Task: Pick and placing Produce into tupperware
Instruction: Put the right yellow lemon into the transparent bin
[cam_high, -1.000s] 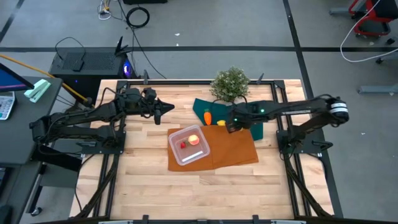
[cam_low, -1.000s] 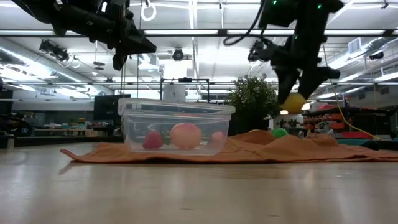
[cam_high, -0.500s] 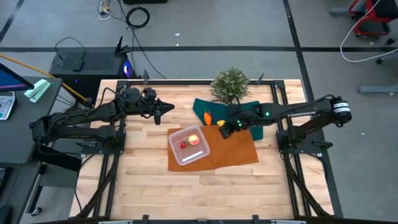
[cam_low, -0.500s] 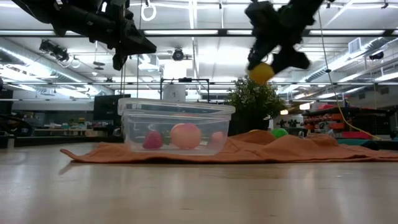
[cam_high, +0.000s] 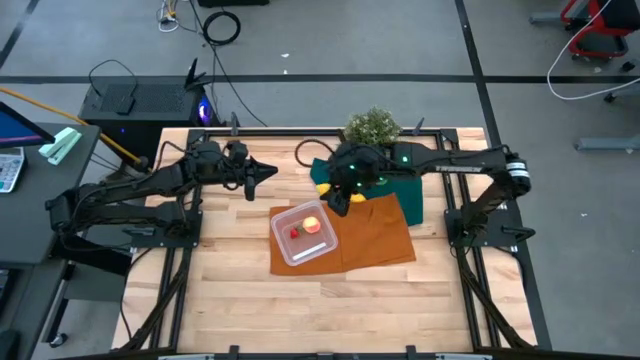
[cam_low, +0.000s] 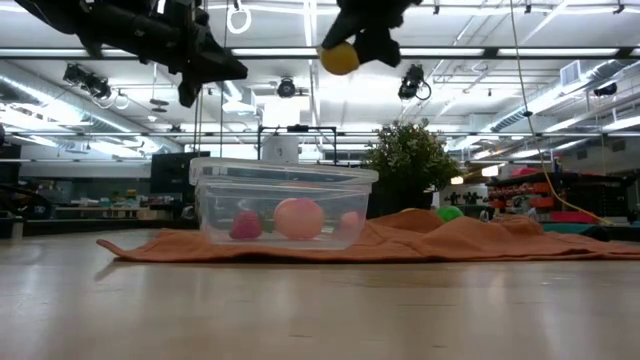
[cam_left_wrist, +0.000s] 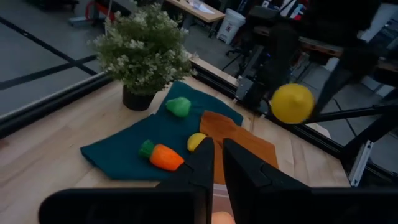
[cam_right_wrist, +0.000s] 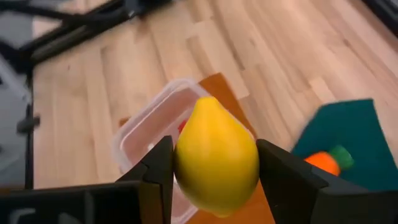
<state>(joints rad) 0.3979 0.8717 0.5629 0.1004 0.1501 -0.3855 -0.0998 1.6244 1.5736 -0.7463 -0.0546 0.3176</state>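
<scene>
My right gripper (cam_right_wrist: 216, 155) is shut on a yellow lemon (cam_low: 339, 58), high over the table near the far right corner of the clear tupperware (cam_high: 303, 233). The tupperware rests on an orange cloth (cam_high: 375, 235) and holds a peach-red fruit (cam_high: 312, 223) and a tiny red piece (cam_high: 293, 232). On the dark green cloth (cam_left_wrist: 118, 155) lie an orange carrot (cam_left_wrist: 163, 157), a second lemon (cam_left_wrist: 196, 141) and a green ball (cam_left_wrist: 178, 106). My left gripper (cam_high: 268, 172) hovers shut, to the left of the tupperware's far side. My right gripper pinches the lemon's middle (cam_right_wrist: 216, 163) between its two fingers (cam_right_wrist: 158, 177), one on each side. The fingers come from above, slanting in from the table's right. The lemon hangs at their free ends, lifted clear, well above the tupperware's rim (cam_low: 280, 172).
A bushy potted plant (cam_high: 372, 128) stands at the table's far edge behind the green cloth. Bare wood lies near and left of the tupperware. Metal frame rails run along both table sides.
My right gripper, shut on the lemon, has risen and swung toward the table's left, from over the green cloth to the tupperware's far right corner. The lemon has gone up with it.
</scene>
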